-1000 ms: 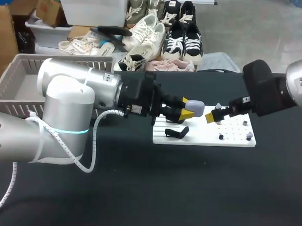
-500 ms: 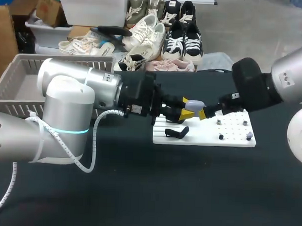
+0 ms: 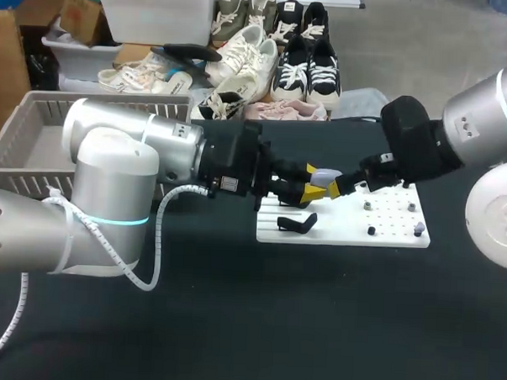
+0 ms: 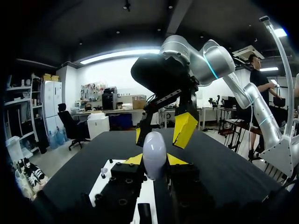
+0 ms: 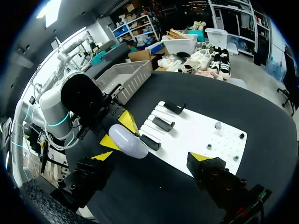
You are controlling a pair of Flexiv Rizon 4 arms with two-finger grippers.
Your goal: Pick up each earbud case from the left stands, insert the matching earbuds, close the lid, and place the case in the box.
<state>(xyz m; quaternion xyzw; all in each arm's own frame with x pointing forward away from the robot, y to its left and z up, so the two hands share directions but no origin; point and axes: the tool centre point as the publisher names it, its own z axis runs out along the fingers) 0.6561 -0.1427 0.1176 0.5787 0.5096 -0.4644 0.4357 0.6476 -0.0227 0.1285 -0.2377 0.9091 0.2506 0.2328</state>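
Earbud case (image 3: 326, 175), pale lavender, is clamped in your left claw (image 4: 154, 161) and held in the air over the left end of the white board (image 3: 395, 234) on the desk (image 3: 315, 327). Your right claw (image 5: 149, 157) has its fingers wide apart, apparently empty, with the case just ahead of them. The lid looks shut and small earbuds (image 5: 217, 125) stand on the board's right part. I judge this the lid-opening step, so next you need a light touch at the free end, without twisting the case from the left grip. Its long axis runs left to right, roughly level, with the rounded free end pointing right.
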